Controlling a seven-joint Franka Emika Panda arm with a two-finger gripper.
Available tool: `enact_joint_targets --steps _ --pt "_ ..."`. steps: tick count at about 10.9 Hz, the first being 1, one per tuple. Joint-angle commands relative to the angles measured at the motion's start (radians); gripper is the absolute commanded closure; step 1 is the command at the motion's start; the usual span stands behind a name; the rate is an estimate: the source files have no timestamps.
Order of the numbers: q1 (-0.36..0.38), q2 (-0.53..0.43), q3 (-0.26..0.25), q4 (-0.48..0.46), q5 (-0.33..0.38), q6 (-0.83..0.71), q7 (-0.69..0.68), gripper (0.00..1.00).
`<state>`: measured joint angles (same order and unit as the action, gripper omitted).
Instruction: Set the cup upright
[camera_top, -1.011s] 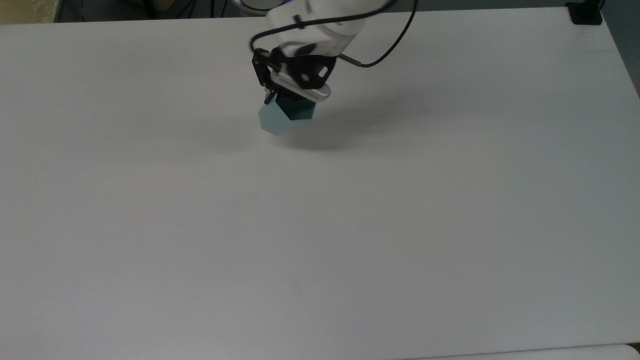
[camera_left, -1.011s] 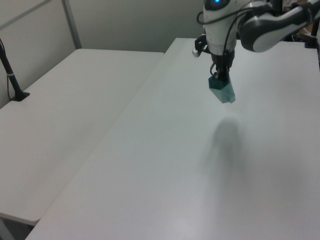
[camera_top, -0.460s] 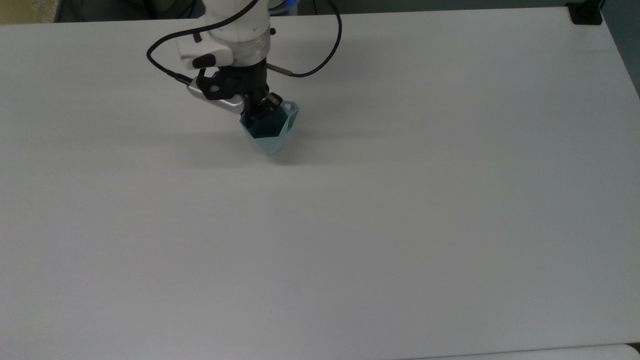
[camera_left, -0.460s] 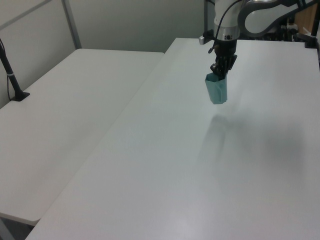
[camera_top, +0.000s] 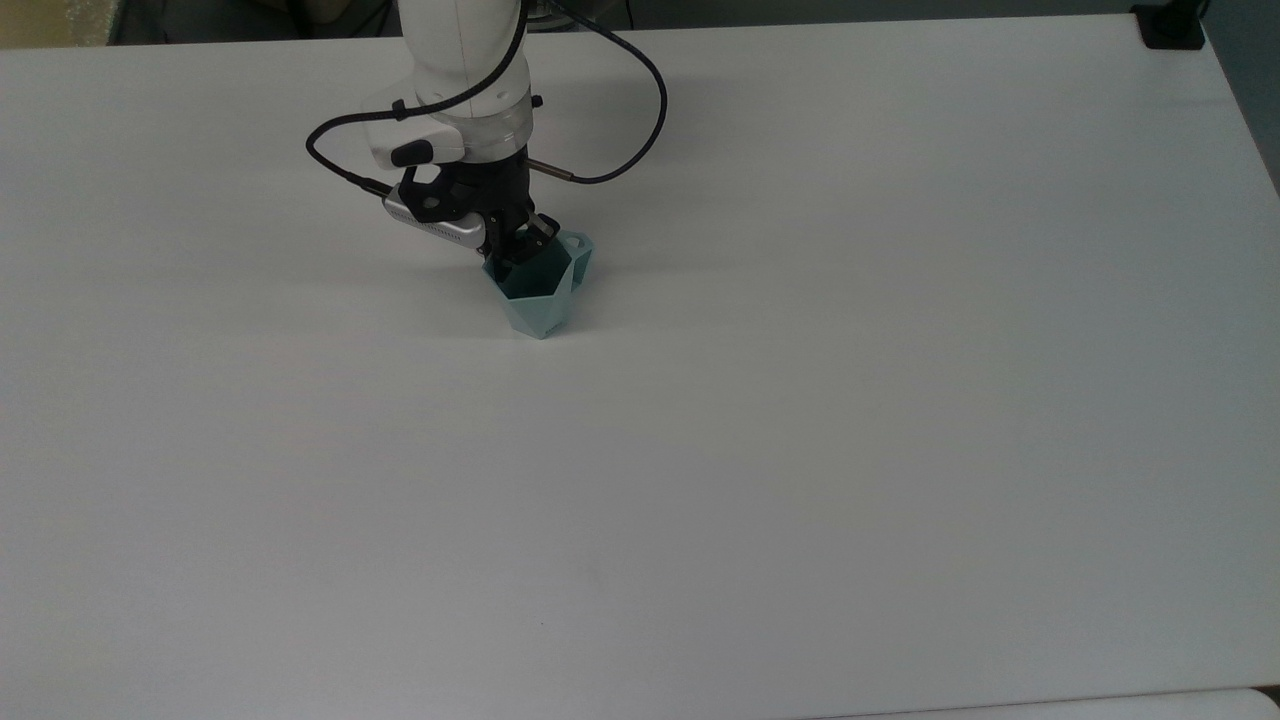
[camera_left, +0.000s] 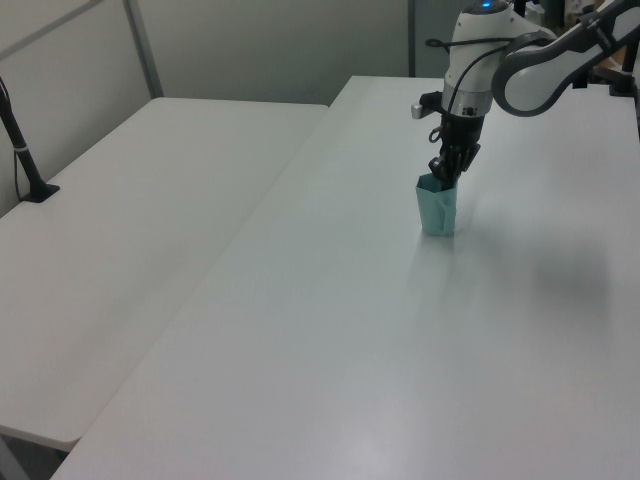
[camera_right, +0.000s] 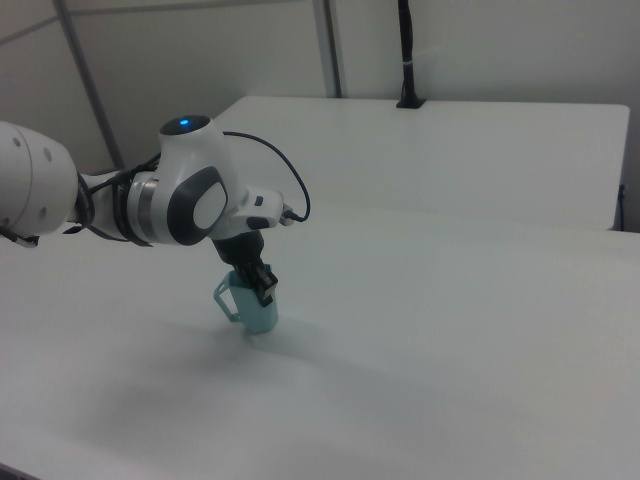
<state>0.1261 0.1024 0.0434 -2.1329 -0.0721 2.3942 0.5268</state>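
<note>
Top view is showing us the gripper (camera_top: 520, 247) with its fingers (camera_top: 541, 232) clamped on the rim of the cup (camera_top: 541, 296), one reaching inside. We are seeing the cup standing upright, its base on the white bench (camera_top: 800, 450), handle toward the top view's right. A second white table (camera_left: 130, 240) is standing beside it. Half a second ago we were seeing the cup hanging just above the bench.
</note>
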Motion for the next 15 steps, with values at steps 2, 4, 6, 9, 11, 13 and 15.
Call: enact_joint_targets --steps 2,4,6,9,11,13,15 --pt "-0.005 -0.047 -0.002 -0.03 0.026 -0.006 -0.01 0.64" --pt "-0.002 -0.049 -0.002 -0.009 0.025 -0.101 -0.043 0.29" --pt "-0.002 -0.053 -0.002 -0.005 0.025 -0.102 -0.042 0.23" --pt "-0.003 -0.09 -0.002 0.051 0.026 -0.141 -0.033 0.0" --pt "-0.003 -0.104 -0.003 0.118 0.026 -0.202 -0.04 0.0" --pt "-0.002 -0.127 -0.002 0.178 0.026 -0.224 -0.039 0.0" --pt "-0.005 -0.133 -0.003 0.278 0.025 -0.304 -0.077 0.0"
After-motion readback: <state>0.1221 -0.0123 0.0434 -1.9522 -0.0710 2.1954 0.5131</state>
